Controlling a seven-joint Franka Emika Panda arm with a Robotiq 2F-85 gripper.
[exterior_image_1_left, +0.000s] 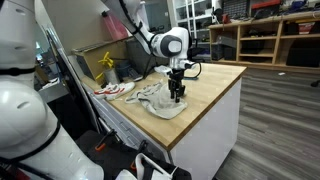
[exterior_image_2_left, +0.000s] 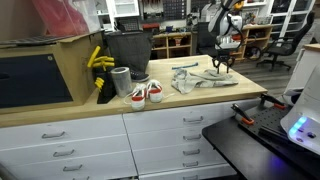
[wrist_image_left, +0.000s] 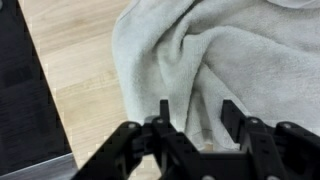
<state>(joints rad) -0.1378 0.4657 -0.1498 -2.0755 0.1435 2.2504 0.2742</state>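
One towel (wrist_image_left: 240, 50) just beneath pincer (wrist_image_left: 197, 112)

Rumpled towel (exterior_image_1_left: 160, 104), shoes (exterior_image_1_left: 113, 90) on wooden countertop (exterior_image_1_left: 212, 82)

**No writing to be read**

I find no legible word, number, label or brand in any view. The towel (wrist_image_left: 220, 50) beneath my gripper (wrist_image_left: 198, 106) is plain cloth, and the wooden countertop (wrist_image_left: 80, 70) beside it carries no print. In an exterior view the shoes (exterior_image_2_left: 140, 94) and the shelves (exterior_image_2_left: 165, 42) behind are too small and blurred to make out any lettering.
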